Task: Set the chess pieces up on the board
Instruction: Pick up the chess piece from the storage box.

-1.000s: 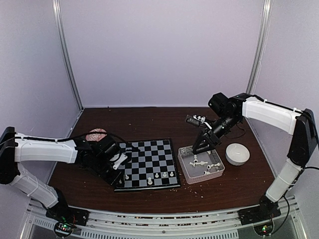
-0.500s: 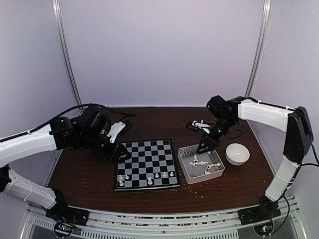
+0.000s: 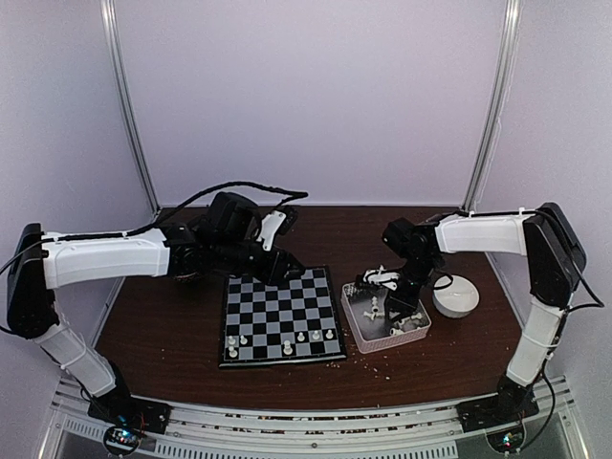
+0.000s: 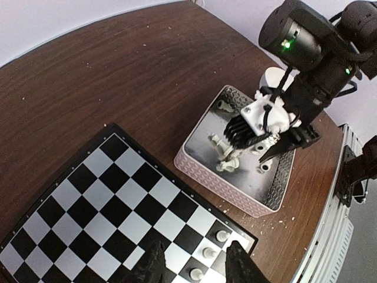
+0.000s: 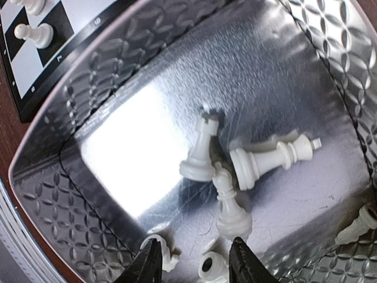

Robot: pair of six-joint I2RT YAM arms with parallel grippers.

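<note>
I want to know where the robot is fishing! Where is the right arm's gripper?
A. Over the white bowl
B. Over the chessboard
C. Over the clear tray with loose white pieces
C: the right gripper hangs inside the clear tray, with tumbled white chess pieces lying just under its fingers.

Dark brown wood surface (image 3: 182, 335) under me, glossy in spots, with pale crumbs (image 3: 381, 367) scattered near the front. The back wall (image 3: 306, 96) is plain pale lilac, with matching panels as the left wall (image 3: 48, 115) and right wall (image 3: 564, 105). A silver left post (image 3: 129, 105) and right post (image 3: 492, 96) stand in the back corners. A ribbed aluminium rail (image 3: 306, 426) runs along my near edge. Light is soft and even.
</note>
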